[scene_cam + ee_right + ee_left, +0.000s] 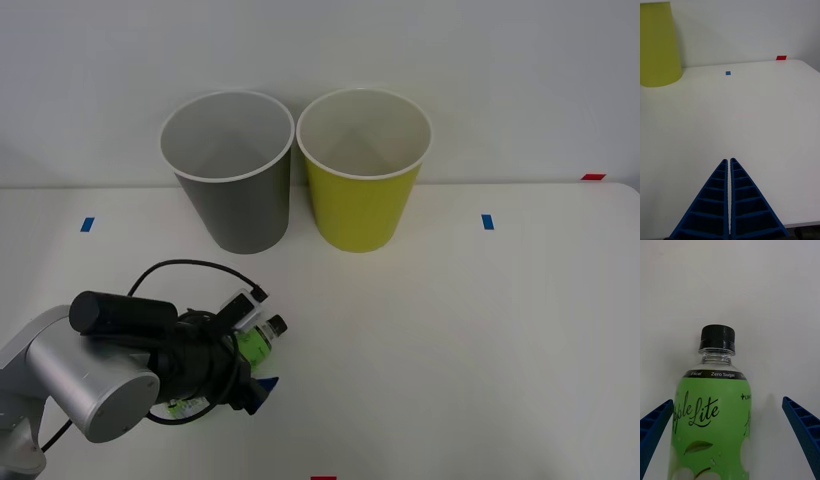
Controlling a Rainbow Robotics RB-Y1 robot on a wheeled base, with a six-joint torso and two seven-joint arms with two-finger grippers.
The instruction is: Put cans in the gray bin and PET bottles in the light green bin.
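Left gripper (pixel 730 435) fingers wide open, straddling bottle (pixel 711 420), not touching. Bottle lying on table (pixel 450 340), green label, black cap. Right gripper (pixel 730 162) fingers pressed together.

Lab, taped white table (pixel 480 330), bare wall (pixel 480 60)

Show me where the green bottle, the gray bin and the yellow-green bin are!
green bottle (pixel 711 427): left wrist view, on its label.
gray bin (pixel 240 210): front view, on its outer wall.
yellow-green bin (pixel 360 210): front view, on its outer wall.
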